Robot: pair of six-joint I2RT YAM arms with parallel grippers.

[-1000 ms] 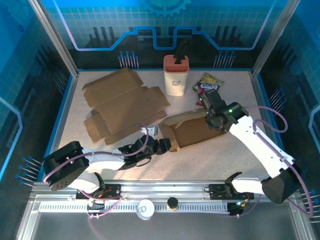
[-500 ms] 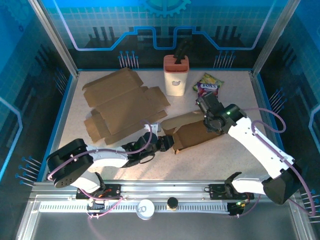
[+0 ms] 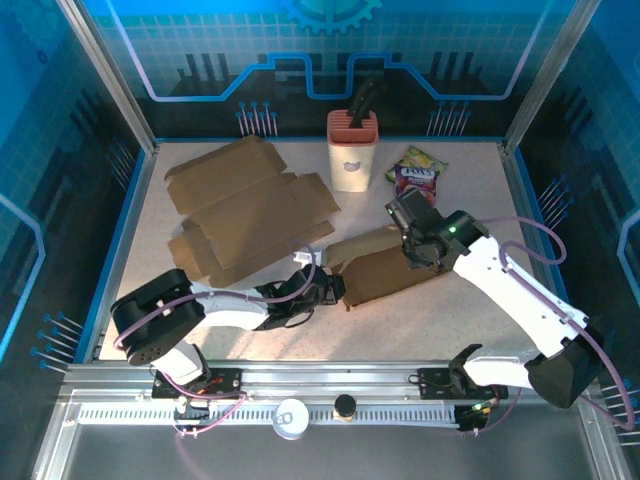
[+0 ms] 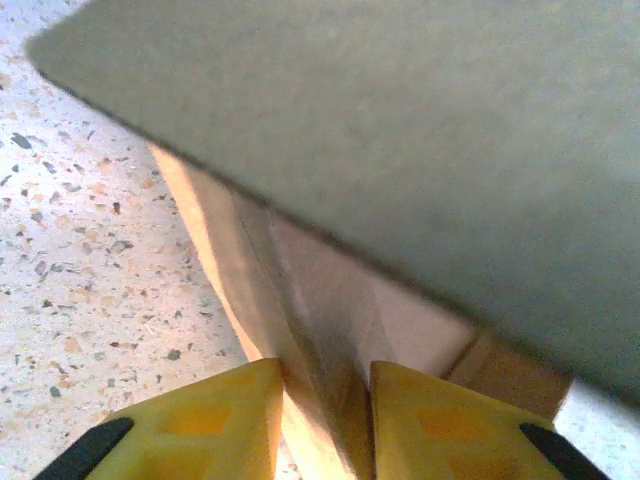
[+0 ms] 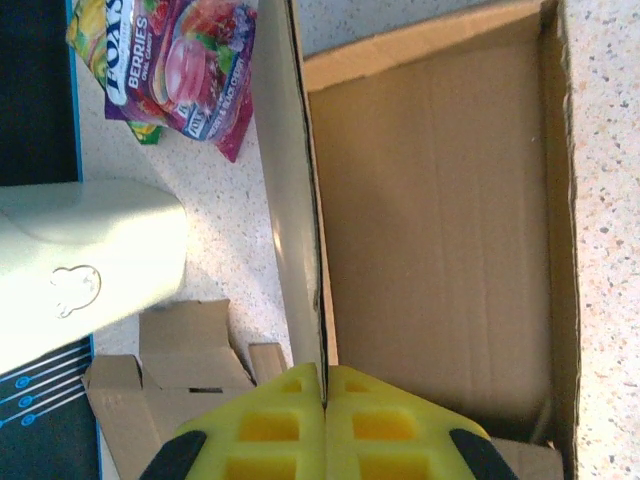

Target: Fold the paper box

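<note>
The right end effector (image 5: 325, 388) is closed on the long side wall (image 5: 296, 200) of the paper box (image 5: 440, 230); the left end effector (image 4: 322, 392) is closing on a flap (image 4: 300, 300) at its other end; the box lies half raised at the middle of the table (image 3: 450, 325); I judge the walls are being erected; next, the flap needs tucking inward.

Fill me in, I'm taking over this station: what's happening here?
Both arms are working on one half-formed paper box mid-table. The right claw is pinched shut on a raised side wall, and the left claw is closing on a flap at the opposite end. The box lies open, not finished. Flat cardboard blanks lie behind on the left, with a cream utensil holder and a candy bag.
</note>
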